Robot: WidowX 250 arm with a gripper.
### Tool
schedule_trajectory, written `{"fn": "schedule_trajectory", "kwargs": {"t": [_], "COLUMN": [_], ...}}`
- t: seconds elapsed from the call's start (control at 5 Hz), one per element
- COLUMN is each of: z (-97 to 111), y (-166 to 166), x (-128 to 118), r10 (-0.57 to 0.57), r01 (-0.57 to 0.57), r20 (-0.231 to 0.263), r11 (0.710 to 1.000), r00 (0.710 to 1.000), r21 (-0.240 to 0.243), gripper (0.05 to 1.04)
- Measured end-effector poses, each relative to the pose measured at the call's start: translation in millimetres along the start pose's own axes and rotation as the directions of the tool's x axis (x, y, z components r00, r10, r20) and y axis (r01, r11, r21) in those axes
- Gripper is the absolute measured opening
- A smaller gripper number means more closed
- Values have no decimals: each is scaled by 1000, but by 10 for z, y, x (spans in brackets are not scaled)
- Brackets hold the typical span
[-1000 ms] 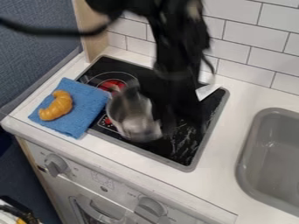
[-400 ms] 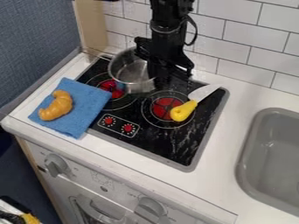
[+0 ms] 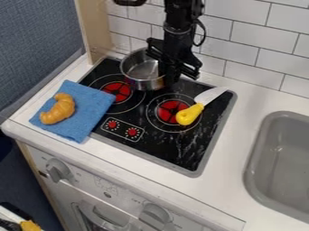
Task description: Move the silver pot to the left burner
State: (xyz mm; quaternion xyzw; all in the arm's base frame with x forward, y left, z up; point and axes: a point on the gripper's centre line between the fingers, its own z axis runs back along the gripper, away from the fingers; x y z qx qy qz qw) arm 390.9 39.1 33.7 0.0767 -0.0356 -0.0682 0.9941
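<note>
We record, nearest to us, a pale grey appliance front [image 3: 109, 185] with ridged, rounded knobs; the small markings on it are too fine for us to read. Above it runs a smooth white counter [image 3: 205, 189], with a rounded-corner grey sink [image 3: 257, 149] let in on the right. On the left we find a blue cloth [image 3: 91, 117] of nubby texture, overlapping the cooktop, and on it a glossy, curved golden croissant [image 3: 58, 109]. The cooktop [image 3: 181, 153] is black and shiny, streaked toward its right front, with a metal-toned edging and a small outlined control panel [image 3: 122, 130] bearing two red dials. Beyond these lie two ringed red burners; a knife [image 3: 189, 114] with a bulbous yellow handle and pale blade rests beside the right one. We locate the silver pot [image 3: 143, 72], round and polished, beyond and right of the left burner's [image 3: 116, 91] red centre. The black gripper [image 3: 170, 77] is at its right side; we cannot tell whether it is spread, pressed together or pinching the pot. Behind stand glazed white tiles [image 3: 259, 40] and a light wooden upright [image 3: 93, 31].
</note>
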Motion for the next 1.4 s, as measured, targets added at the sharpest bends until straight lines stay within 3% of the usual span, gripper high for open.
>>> {"fn": "schedule_trajectory", "kwargs": {"t": [0.2,0.4,0.6,0.8,1.0,1.2,1.4], "z": [-156,-172,-194,-186,91,321,386], "y": [44,48,32,-14,-45,19,82], "x": [42,45,28,35,87,71,20], "r10": [3,-2,-17,-24,-4,41,53], "r01": [-3,2,16,22,4,-37,-46], "r20": [-29,-40,-53,-49,8,36,47], "r11": [1000,1000,1000,999,996,991,988], "r00": [1000,999,998,998,1000,999,997], "r21": [-11,-9,-15,-37,-84,-125,-149], "gripper": [77,106,285,571,870,1013,1010]}}
